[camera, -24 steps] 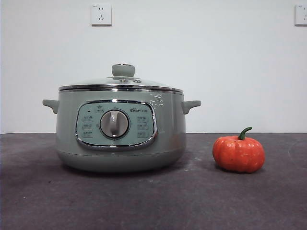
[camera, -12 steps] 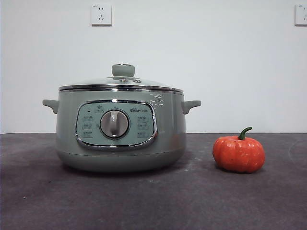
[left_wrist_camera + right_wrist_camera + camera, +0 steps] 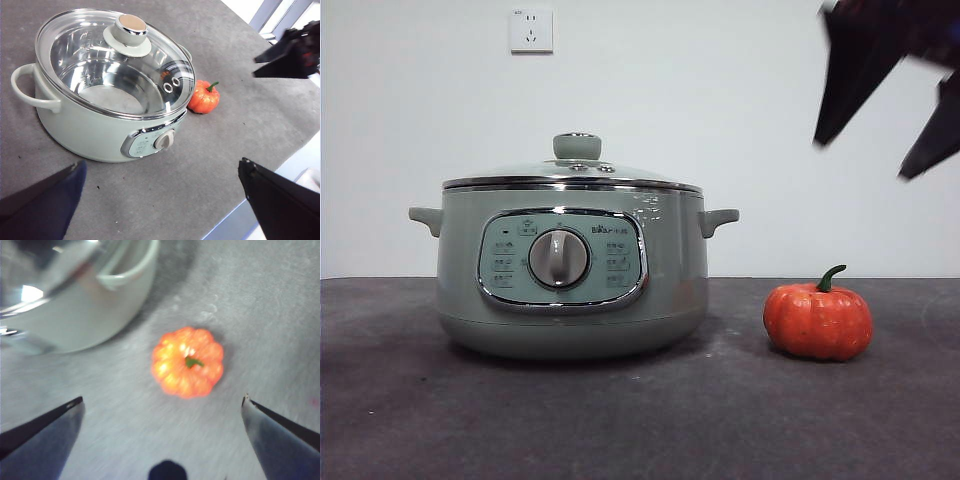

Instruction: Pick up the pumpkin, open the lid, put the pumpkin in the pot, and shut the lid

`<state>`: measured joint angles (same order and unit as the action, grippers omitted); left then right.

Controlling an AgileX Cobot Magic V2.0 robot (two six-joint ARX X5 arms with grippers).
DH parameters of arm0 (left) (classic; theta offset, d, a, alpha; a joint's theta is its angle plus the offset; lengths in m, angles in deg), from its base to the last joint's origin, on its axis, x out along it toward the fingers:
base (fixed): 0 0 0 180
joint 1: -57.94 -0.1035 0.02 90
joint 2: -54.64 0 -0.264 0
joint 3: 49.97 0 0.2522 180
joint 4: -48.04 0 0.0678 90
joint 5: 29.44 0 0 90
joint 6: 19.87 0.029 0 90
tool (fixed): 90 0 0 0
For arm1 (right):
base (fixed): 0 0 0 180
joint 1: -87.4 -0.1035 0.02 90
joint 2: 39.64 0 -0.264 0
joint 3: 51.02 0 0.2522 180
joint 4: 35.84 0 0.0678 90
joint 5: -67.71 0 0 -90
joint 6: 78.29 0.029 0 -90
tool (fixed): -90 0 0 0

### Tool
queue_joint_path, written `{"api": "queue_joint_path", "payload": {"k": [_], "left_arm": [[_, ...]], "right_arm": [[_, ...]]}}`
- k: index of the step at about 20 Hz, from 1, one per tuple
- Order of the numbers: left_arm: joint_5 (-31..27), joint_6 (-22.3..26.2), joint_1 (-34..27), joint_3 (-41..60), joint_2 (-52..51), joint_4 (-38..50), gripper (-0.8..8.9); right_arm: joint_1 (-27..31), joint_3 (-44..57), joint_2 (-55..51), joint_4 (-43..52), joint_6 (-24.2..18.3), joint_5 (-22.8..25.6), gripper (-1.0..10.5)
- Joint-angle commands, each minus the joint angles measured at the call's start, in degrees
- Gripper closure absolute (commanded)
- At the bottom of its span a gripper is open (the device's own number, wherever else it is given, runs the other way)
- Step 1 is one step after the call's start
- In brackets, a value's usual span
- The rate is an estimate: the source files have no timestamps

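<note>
Orange pumpkin (image 3: 817, 322) on table (image 3: 640, 420), at 3 o'clock of pot (image 3: 570, 270) (lid (image 3: 572, 172) on). Right gripper (image 3: 888, 120) above it, jaws spread. Left gripper (image 3: 160, 195) spread, high over pot.

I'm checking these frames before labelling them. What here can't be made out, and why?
- Right gripper, front view: cut off by the top and right edges; only dark, blurred jaw tips show.
- Pumpkin, right wrist view: motion blur smears its ribs and stem.
- Pot panel labels, front view: too small to read.
- Pot's far side, front view: hidden by its own body.
- Lid, left wrist view: reflections obscure parts of the interior.
</note>
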<state>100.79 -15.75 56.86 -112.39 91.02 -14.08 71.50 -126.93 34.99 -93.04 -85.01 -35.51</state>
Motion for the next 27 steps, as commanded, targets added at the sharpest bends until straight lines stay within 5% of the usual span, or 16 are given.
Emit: {"api": "queue_joint_path", "payload": {"k": [1, 18, 22, 25, 27], "left_arm": [[0.3, 0.6, 0.0, -0.2, 0.0, 0.3, 0.86], [0.3, 0.4, 0.0, -0.2, 0.0, 0.3, 0.86], [0.3, 0.4, 0.0, -0.2, 0.0, 0.3, 0.86], [0.2, 0.4, 0.0, -0.2, 0.0, 0.3, 0.86], [0.2, 0.4, 0.0, -0.2, 0.0, 0.7, 0.86]], "right_arm": [[-1.1, -0.1, 5.1, 3.3, -0.5, 2.9, 2.0], [-4.2, -0.1, 24.3, 13.4, -0.8, 7.4, 2.0], [-4.2, -0.1, 24.6, 13.4, -0.2, 7.4, 5.4], [-4.2, -0.1, 24.6, 13.4, -0.1, 7.2, 9.7], [-4.2, -0.1, 24.5, 13.4, 0.9, 7.3, 9.6]]}}
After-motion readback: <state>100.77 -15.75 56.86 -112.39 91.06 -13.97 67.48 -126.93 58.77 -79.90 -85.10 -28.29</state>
